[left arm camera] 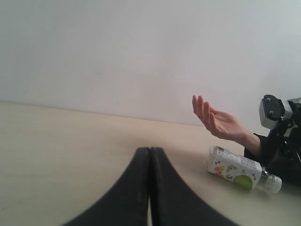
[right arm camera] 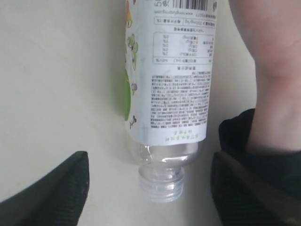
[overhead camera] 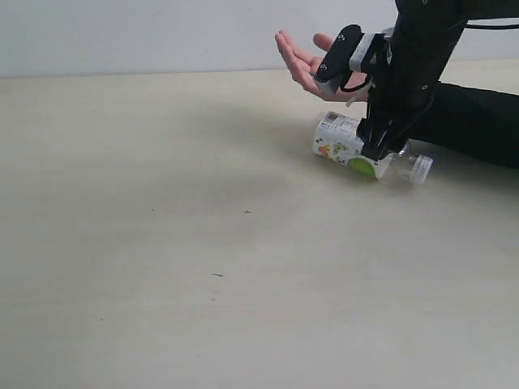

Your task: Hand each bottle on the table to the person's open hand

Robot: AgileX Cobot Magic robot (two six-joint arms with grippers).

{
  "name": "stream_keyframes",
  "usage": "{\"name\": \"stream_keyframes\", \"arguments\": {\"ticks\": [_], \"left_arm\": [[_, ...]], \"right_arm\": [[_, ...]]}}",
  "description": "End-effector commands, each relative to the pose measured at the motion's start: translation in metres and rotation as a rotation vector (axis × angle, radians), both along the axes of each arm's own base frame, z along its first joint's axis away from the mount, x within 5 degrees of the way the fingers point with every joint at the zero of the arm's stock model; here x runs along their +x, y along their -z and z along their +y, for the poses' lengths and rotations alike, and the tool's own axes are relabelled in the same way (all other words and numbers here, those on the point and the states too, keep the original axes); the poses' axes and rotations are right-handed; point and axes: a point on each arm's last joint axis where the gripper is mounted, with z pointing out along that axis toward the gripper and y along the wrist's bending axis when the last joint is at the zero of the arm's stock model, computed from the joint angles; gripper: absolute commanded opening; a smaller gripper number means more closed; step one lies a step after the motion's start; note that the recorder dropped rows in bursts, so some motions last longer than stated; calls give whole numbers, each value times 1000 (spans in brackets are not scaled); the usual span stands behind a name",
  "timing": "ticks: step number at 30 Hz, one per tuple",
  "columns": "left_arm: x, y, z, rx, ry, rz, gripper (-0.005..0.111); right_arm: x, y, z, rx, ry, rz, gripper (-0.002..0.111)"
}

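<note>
Two fingers (right arm camera: 56,188) of the right tool (right arm camera: 150,174) are standing wide apart and gripping nothing, with the clear neck of a bottle (right arm camera: 169,70) lying between them; whether either finger is touching the plastic cannot be told. In the exterior view this tool (overhead camera: 379,152) is pointing steeply down at the bottle (overhead camera: 345,146), which is lying on its side on the tabletop (overhead camera: 162,243), its white and green label facing outward and its neck end pointing away from the label toward the black sleeve (overhead camera: 478,121). Just above and behind it the person's open hand (overhead camera: 306,66) is waiting palm up, holding nothing. The left tool (left arm camera: 150,160) is sitting clenched, well apart from the bottle (left arm camera: 233,169) and the hand (left arm camera: 218,120). The step in hand looks like the pickup of this bottle, with the handover not yet done. The next move probably calls for settling the fingers around the body or neck, closing firmly on the slippery round plastic, then lifting it the short way up into the palm without bumping the person's fingers.
</note>
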Motion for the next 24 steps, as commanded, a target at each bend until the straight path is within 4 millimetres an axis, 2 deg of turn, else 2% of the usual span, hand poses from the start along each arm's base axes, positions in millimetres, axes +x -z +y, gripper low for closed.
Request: {"name": "stream_keyframes", "arguments": {"ticks": [1, 6, 24], "left_arm": [[0, 1, 0, -1, -5, 4, 0], [0, 1, 0, -1, -5, 4, 0], [0, 1, 0, -1, -5, 4, 0]], "right_arm": [[7, 7, 4, 8, -21, -21, 71], [12, 18, 6, 7, -34, -29, 78], [24, 46, 6, -42, -60, -62, 78]]}}
